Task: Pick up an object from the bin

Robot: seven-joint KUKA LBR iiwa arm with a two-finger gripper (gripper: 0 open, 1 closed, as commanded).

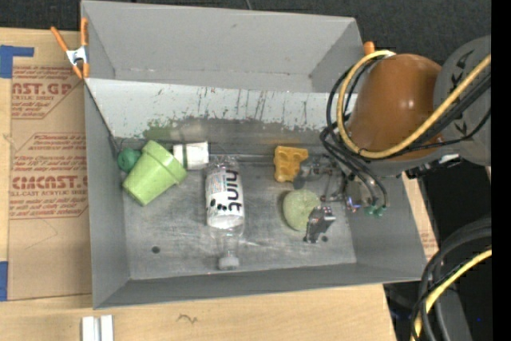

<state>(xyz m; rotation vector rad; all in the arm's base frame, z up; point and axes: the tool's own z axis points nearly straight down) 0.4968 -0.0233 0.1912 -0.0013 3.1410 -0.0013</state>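
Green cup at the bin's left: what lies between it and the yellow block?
Camera view: a short white cylinder beside the green cup, then the clear bottle's far end.

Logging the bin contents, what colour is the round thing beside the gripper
The round thing is pale green; the camera view shows it by the gripper.

The arm [473,92] comes in from the right side. A big round orange cover [395,104] sits on its wrist, with yellow and black cables [342,104] looped around it. Under the cover, the small dark gripper [319,224] points down. It looks like it is down low, but that is hard to see.
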